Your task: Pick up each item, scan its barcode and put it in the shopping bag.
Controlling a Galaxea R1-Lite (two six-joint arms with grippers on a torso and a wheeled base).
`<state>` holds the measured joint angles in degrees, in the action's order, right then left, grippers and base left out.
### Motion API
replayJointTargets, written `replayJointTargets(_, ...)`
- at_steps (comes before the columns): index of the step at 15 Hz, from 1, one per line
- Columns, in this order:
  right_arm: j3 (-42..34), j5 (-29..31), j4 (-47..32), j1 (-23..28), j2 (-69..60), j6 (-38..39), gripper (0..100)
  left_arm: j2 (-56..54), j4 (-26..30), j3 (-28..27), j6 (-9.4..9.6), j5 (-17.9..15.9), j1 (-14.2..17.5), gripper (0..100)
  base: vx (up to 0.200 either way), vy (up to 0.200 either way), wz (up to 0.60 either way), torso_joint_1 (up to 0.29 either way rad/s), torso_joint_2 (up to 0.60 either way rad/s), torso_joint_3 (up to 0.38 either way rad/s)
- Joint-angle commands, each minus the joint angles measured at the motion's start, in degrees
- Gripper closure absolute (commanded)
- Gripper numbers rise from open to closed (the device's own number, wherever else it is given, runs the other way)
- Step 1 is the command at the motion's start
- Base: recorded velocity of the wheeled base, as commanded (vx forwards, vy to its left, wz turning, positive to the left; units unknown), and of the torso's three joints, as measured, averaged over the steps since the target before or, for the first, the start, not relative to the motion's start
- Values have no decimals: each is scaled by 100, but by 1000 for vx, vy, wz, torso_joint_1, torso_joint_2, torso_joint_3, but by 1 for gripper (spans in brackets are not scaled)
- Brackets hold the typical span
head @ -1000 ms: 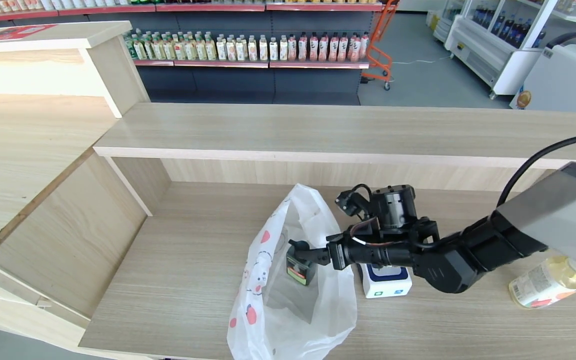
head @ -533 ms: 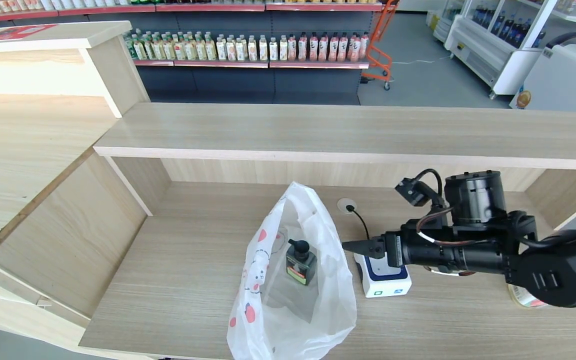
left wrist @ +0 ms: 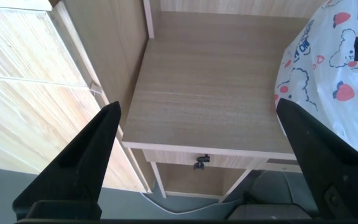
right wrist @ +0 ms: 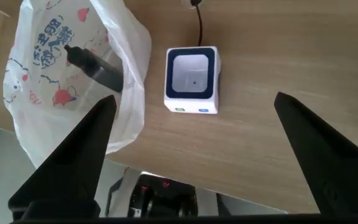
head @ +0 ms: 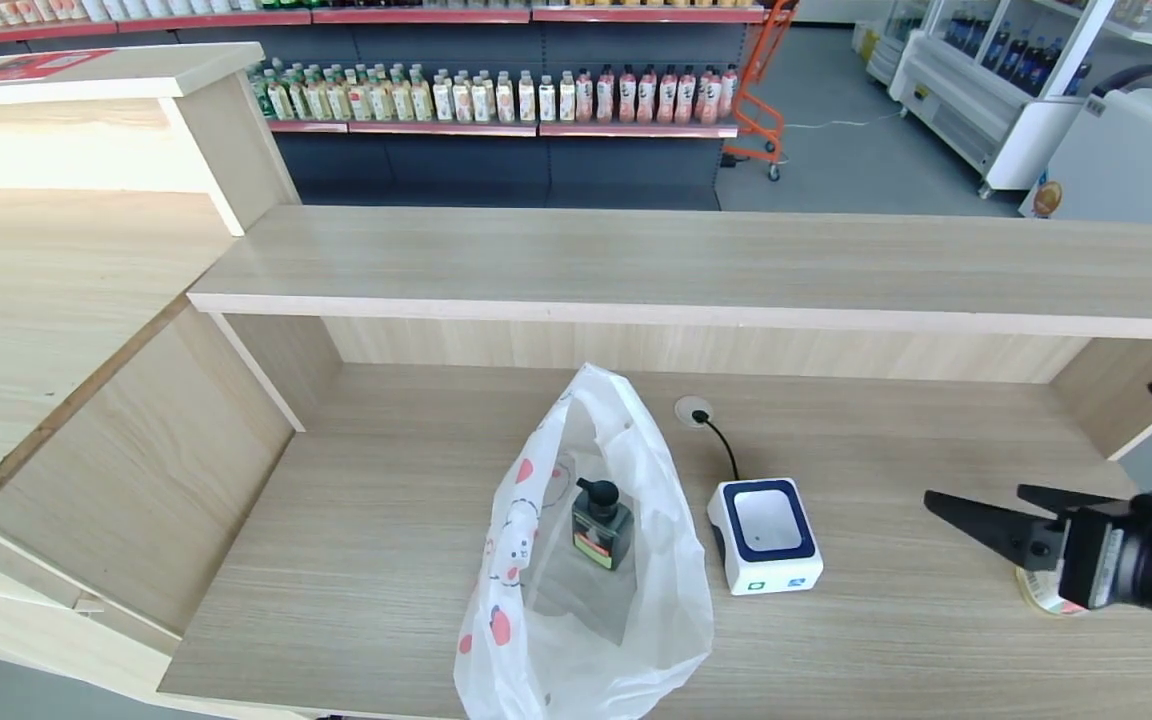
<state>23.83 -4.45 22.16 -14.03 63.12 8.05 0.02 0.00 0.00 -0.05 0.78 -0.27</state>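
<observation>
– Wooden counter (head: 386, 560) is seen across the head view; the shopping bag (head: 526, 600) is set at lower centre, the scanner (head: 766, 535) just right of it. What is called for?
– At lower right the right gripper (head: 973, 493) is held spread, a labelled bottle (head: 1041, 592) partly hidden behind it; it should likely be lowered squarely around the bottle before closing.

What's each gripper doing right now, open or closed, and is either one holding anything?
Left gripper: open, holding nothing.
Right gripper: open, holding nothing.
</observation>
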Motion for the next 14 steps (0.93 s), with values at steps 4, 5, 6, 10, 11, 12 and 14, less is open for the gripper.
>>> replayJointTargets(4,-2383,735,-2199,1456,-5662,-550,0,-2,0,0,5,1,0,0,0,0,0,0,0,0)
replayJointTargets(5,-2383,726,-2207,1491,-5917,-699,0,-2,0,0,-4,1,0,0,0,0,0,0,0,0)
replayJointTargets(6,-2383,700,-2216,1403,-6242,-892,0,-2,0,0,-4,1,0,0,0,0,0,0,0,0)
replayJointTargets(10,-2383,665,-2216,1386,-6312,-717,0,-2,0,0,-4,1,0,0,0,0,0,0,0,0)
replayJointTargets(11,-2383,665,-2216,1386,-6312,-717,0,-2,0,0,-4,1,0,0,0,0,0,0,0,0)
replayJointTargets(12,-2383,665,-2216,1386,-6312,-717,0,-2,0,0,5,1,0,0,0,0,0,0,0,0)
replayJointTargets(14,-2383,665,-2216,1386,-6312,-734,0,-2,0,0,-4,1,0,0,0,0,0,0,0,0)
